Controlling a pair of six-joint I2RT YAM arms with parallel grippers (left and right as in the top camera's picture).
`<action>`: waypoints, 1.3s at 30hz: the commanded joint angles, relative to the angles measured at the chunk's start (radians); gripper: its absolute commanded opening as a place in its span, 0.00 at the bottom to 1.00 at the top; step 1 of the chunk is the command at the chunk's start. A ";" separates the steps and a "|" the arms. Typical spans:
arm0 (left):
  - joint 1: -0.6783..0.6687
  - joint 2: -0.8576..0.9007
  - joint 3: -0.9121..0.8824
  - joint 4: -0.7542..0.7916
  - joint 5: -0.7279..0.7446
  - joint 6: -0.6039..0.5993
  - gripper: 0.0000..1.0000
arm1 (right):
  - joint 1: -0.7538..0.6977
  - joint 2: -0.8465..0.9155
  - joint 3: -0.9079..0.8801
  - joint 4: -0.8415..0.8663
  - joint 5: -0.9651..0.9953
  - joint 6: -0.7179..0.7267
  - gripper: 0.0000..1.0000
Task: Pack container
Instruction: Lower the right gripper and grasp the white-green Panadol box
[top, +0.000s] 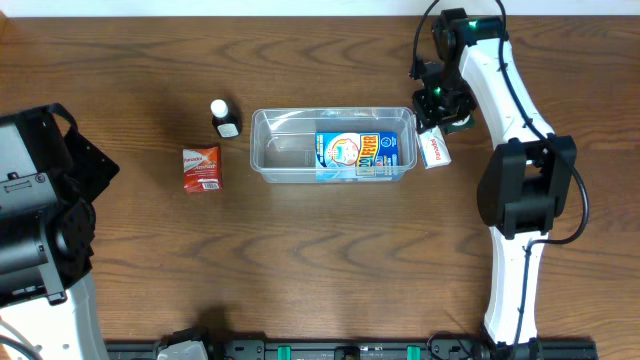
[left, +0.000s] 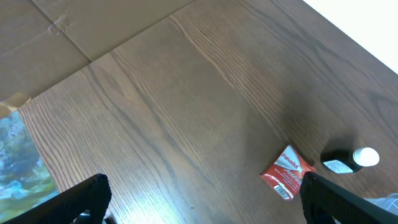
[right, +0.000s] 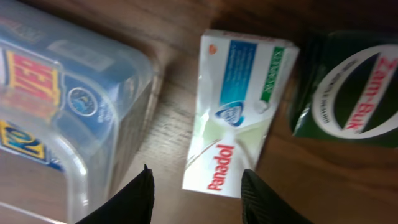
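Looking down from overhead, I am seeing the clear, see-through rectangular plastic tub with rounded corners (top: 285, 150) sitting in the middle of the frame, with a blue printed carton (top: 357, 152) lying inside its right half. My right pincer (top: 440, 106) is hovering just off the tub's right end, above a small white and green cardboard packet (top: 434, 151). That packet is lying on the brown wooden table (top: 330, 260), just beside the tub wall. A red cardboard packet (top: 201, 168) and a small dark bottle with a white cap (top: 224, 118) are lying left of the tub, near it but apart.

Through the left wrist camera, my left pincer (left: 205, 186) is standing spread wide over bare wood and pinching nothing. The red packet and the bottle are showing at lower right.

Through the right wrist camera, my fingers (right: 138, 198) are standing apart at the bottom edge, with the white packet's near end showing between them. I am unable to tell whether they are touching it. The tub's rounded corner is filling the left of the frame, and a dark green tin with a white oval label (right: 348, 87) is lying at upper right, just beside the packet.

I am judging the tub as light, thin-walled and slick, likely flexing or sliding if nudged. I am therefore favouring a hold over its rim on a long wall, should it need moving. I am judging the white packet as light and crushable, best pinched gently across its narrow width.
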 joint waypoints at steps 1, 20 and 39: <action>0.006 0.003 0.019 -0.003 -0.013 0.006 0.98 | -0.021 -0.002 -0.013 0.010 0.024 -0.043 0.45; 0.006 0.003 0.019 -0.003 -0.013 0.006 0.98 | -0.035 -0.002 -0.150 0.105 -0.017 -0.016 0.61; 0.006 0.003 0.019 -0.003 -0.013 0.006 0.98 | -0.047 -0.003 -0.235 0.193 0.002 0.029 0.27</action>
